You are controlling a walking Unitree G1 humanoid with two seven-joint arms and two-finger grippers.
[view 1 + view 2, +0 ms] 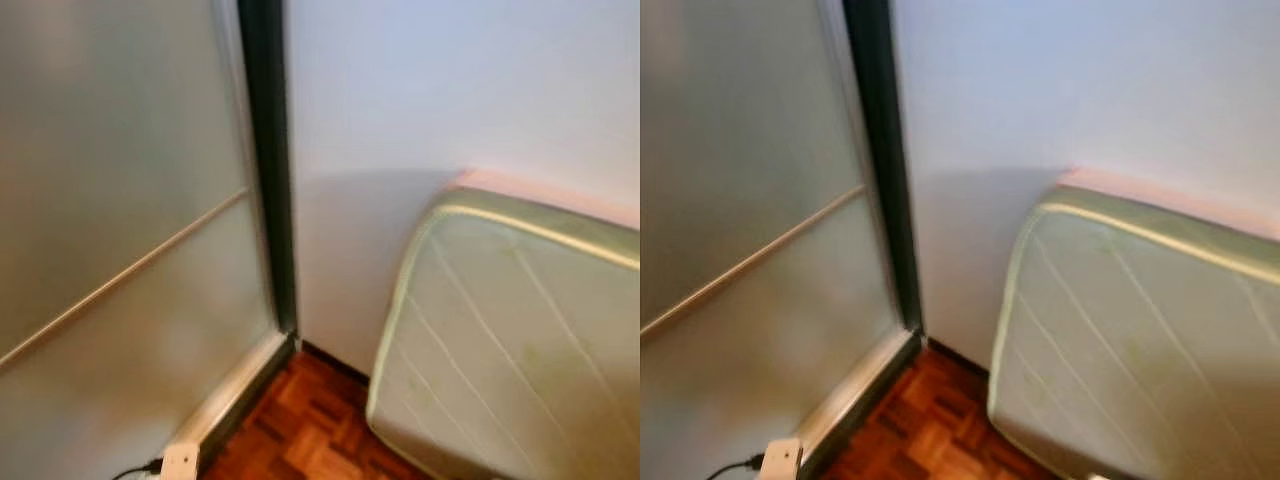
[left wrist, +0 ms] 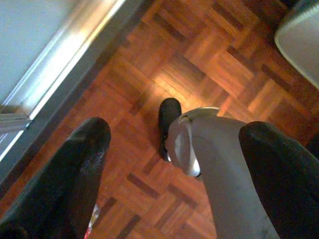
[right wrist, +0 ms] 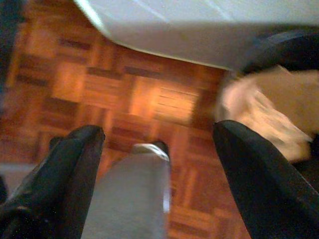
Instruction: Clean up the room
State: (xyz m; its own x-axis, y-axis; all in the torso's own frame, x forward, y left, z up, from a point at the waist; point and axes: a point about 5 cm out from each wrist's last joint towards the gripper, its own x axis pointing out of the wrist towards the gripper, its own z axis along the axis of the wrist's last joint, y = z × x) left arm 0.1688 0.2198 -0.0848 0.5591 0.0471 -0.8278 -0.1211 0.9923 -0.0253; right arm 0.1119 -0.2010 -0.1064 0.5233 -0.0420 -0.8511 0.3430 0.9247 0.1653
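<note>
My left gripper (image 2: 177, 132) hangs open over the parquet floor (image 2: 199, 64), with nothing between its black fingers (image 2: 75, 169). Below it are my silver leg (image 2: 219, 159) and black foot (image 2: 168, 117). My right gripper (image 3: 159, 132) is also open and holds nothing, high over the floor beside the mattress (image 3: 199, 25). A blurred pale beige-pink thing (image 3: 269, 109) lies just past its right finger; I cannot tell what it is.
I face a room corner. A frosted glass sliding door (image 1: 110, 230) with a dark frame (image 1: 270, 160) is on the left and a white wall (image 1: 420, 90) is ahead. A pale green mattress (image 1: 510, 340) leans on the right. A white plug with cable (image 1: 780, 460) lies by the door rail.
</note>
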